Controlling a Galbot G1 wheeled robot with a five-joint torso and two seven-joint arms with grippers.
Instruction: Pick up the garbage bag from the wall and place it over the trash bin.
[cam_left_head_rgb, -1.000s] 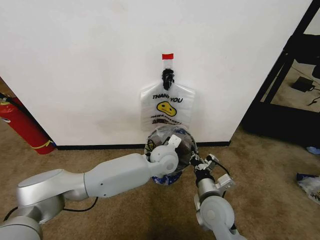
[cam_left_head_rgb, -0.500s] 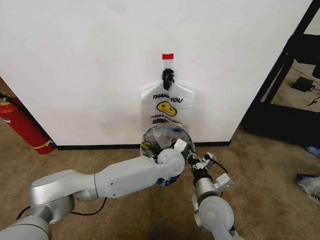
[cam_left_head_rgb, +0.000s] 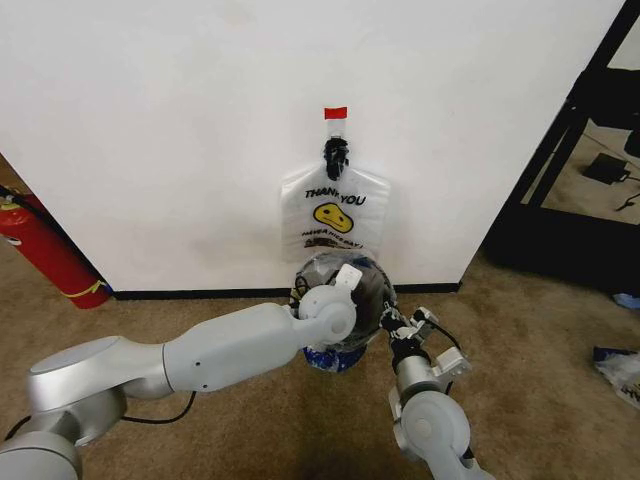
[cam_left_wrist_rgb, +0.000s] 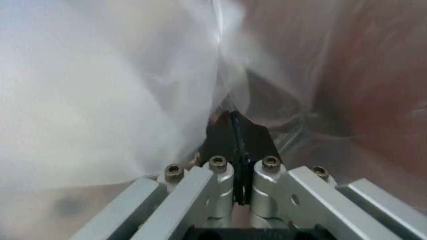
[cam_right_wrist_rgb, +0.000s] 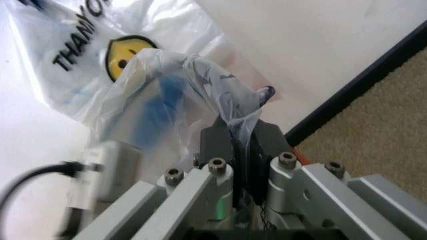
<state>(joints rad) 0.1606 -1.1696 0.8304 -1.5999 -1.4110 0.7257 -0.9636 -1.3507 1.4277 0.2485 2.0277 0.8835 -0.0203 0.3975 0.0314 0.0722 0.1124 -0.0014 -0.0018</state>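
Since half a second ago the left arm has moved a little toward the upper left of the head view, so its wrist now sits over the middle of the trash bin rather than its right side; the right arm has barely shifted. The garbage bag is bunched over the bin's mouth at the centre of the frame, just below the flat bag hanging from the hook on the wall.

Bare carpet lies open to the right of the bin; a fire extinguisher stands well apart at the left edge.

The wrist views give what the head view hides. The left pincer is closed narrow on a fold of the garbage bag. The right pincer is likewise pinched shut on the bag's rim, blue patches showing through the plastic.
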